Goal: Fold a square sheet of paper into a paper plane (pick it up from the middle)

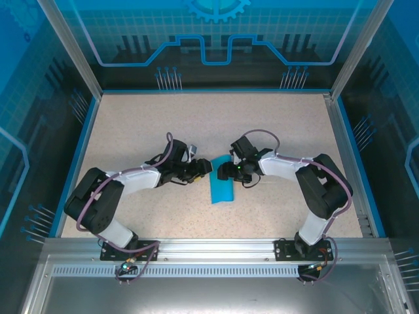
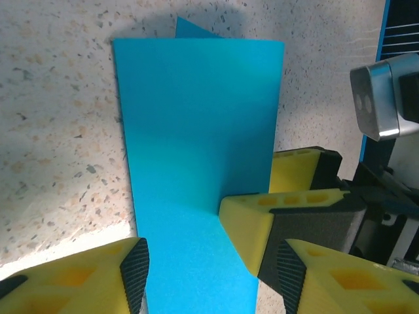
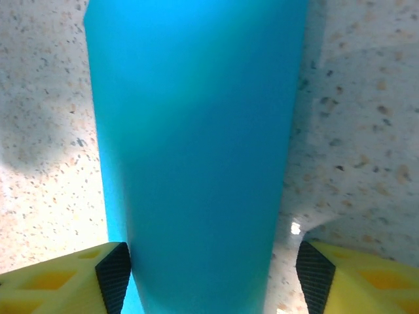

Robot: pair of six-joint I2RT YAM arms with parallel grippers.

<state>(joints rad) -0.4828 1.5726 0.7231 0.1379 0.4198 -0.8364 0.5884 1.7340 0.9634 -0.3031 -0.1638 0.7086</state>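
Observation:
The square sheet of paper (image 1: 221, 188) lies folded into a long turquoise rectangle in the middle of the speckled table (image 1: 144, 124). My left gripper (image 1: 204, 169) is at its upper left end and my right gripper (image 1: 223, 171) at its upper right, nearly meeting. In the left wrist view the paper (image 2: 196, 131) runs between my left gripper's (image 2: 213, 278) parted pads, and a yellow finger (image 2: 252, 226) of the right gripper sits on the paper's right edge. In the right wrist view the paper (image 3: 196, 144) bulges up between the wide-apart pads of my right gripper (image 3: 215, 281).
A blue raised rim (image 1: 84, 140) borders the table, with dark, blue-patterned panels (image 1: 216, 39) behind and at the sides. An aluminium rail (image 1: 216, 247) carrying both arm bases runs along the near edge. Bare table lies beyond and to either side of the paper.

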